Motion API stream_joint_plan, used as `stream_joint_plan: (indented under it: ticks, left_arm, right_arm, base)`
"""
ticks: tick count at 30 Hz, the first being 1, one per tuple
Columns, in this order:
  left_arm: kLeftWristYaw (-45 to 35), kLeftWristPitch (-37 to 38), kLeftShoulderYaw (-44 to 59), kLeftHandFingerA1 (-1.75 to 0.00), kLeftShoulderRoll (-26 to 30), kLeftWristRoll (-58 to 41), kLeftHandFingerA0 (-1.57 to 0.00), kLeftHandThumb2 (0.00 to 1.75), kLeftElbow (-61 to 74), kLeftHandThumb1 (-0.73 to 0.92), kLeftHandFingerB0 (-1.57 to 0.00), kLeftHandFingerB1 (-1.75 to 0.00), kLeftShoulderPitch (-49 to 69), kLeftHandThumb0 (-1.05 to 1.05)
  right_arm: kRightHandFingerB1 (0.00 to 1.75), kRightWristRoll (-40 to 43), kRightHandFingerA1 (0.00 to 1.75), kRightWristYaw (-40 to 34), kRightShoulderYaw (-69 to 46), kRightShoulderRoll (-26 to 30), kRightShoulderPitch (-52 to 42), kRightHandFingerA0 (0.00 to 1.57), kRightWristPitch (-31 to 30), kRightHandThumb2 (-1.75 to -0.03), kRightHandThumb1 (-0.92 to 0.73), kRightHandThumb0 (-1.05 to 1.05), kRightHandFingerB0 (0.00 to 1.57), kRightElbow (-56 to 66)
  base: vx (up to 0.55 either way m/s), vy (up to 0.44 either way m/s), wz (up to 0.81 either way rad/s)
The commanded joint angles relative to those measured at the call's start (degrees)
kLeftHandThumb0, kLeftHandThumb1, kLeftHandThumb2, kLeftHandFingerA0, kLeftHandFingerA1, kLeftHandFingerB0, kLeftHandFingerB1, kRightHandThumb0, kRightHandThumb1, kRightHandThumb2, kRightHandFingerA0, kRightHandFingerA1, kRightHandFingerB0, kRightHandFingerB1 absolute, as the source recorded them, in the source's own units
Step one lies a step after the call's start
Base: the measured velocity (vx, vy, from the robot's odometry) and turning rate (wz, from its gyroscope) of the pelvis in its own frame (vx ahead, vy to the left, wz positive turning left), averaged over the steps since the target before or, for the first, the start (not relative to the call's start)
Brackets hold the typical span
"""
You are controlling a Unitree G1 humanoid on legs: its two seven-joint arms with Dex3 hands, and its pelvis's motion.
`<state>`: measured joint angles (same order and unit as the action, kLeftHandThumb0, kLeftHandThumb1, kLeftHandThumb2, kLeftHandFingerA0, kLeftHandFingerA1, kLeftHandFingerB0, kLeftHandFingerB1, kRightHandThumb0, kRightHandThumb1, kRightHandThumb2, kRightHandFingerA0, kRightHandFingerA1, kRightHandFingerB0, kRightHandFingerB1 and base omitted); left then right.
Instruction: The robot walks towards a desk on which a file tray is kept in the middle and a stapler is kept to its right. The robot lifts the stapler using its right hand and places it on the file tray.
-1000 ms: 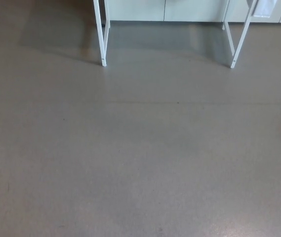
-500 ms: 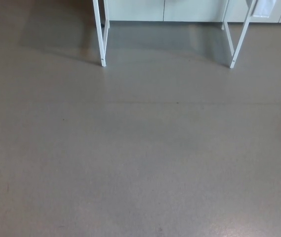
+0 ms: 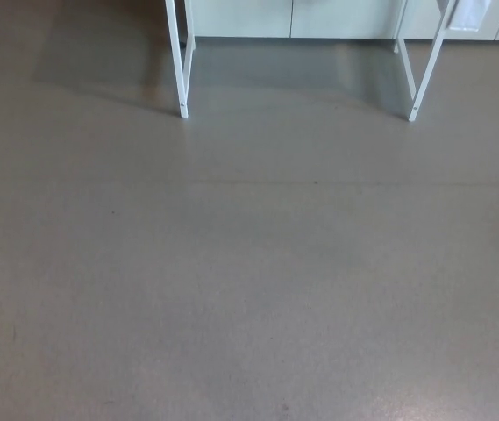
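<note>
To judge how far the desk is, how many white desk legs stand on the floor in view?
4. Two white legs stand at top, left of centre; the other two at top right. Rear legs are visible behind the front ones.

Single view, taken from the robot's head. Looks down and forward over grey floor (image 3: 249,289). Stands well back: catches only the left desk legs (image 3: 178,61) and the right desk legs (image 3: 428,70) at the top edge, with pale cabinet fronts (image 3: 319,17) behind.
</note>
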<state>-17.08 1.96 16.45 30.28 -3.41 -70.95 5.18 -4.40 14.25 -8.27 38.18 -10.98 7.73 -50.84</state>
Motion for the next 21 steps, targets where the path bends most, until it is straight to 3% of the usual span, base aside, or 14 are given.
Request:
stream_joint_plan:
  ticks: [1,4,10,13,14,15,16,21]
  left_arm:
    - [0.2,-0.6,-0.2,-0.33,1.3,-0.1,0.00,0.98,-0.7,0.66,0.00,-0.22,-0.6,-0.72]
    - [-0.2,-0.3,-0.6,-0.30,1.5,0.2,0.00,0.99,-0.6,0.69,0.00,-0.16,-0.2,-0.75]
    - [-1.1,-1.4,0.3,-0.25,1.3,-1.1,0.00,0.98,1.8,0.70,0.00,-0.14,1.1,-0.78]
    - [-0.5,-1.0,0.1,-0.33,1.3,-0.7,0.00,0.99,0.7,0.68,0.00,-0.21,0.8,-0.75]
    - [-0.6,-1.0,0.1,-0.30,1.3,-0.7,0.00,1.00,0.6,0.69,0.00,-0.17,0.7,-0.79]
    - [-0.8,-1.1,0.1,-0.30,1.4,-0.6,0.00,1.00,0.4,0.69,0.00,-0.17,0.6,-0.79]
    - [-0.9,-1.3,-0.1,-0.30,1.5,-0.6,0.00,1.00,0.7,0.69,0.00,-0.17,0.6,-0.78]
    - [-0.5,-0.7,-0.1,-0.30,1.5,-0.4,0.00,1.01,0.0,0.69,0.00,-0.18,0.5,-0.76]
  right_arm:
    - [0.16,0.8,0.26,0.6,-0.6,0.1,-0.1,0.01,-1.2,-0.89,-0.50,-0.74,0.02,0.2]
    - [0.19,1.2,0.36,0.7,-1.0,-0.2,-0.2,0.02,0.7,-0.88,-0.48,-0.71,0.03,0.1]
    - [0.17,0.4,0.28,0.3,-0.5,0.0,0.2,0.02,0.3,-0.88,-0.50,-0.72,0.02,-0.3]
    - [0.15,1.1,0.28,2.3,-0.8,0.1,-0.1,0.01,0.0,-0.89,-0.50,-0.73,0.00,0.2]
    - [0.18,0.7,0.30,1.9,-0.5,0.2,0.0,0.03,0.2,-0.61,-0.66,-0.70,0.00,0.0]
    - [0.18,0.1,0.30,1.4,-0.2,0.3,0.2,0.03,0.3,-0.61,-0.66,-0.70,0.00,-0.3]
    - [0.15,0.1,0.29,1.7,-0.2,0.4,0.1,0.01,0.9,-0.90,-0.51,-0.74,0.00,-0.4]
    - [0.16,0.6,0.27,1.5,-0.9,-0.1,0.0,0.00,1.0,-0.93,-0.51,-0.74,0.00,-0.7]
  base:
    - [0.00,0.000,0.00]
    - [0.00,0.000,0.00]
    - [0.02,0.008,-0.05]
    - [-0.07,0.042,0.21]
    - [-0.08,0.068,-0.10]
    - [-0.04,-0.020,-0.07]
    - [0.00,0.000,0.00]
    - [0.07,0.113,-0.06]
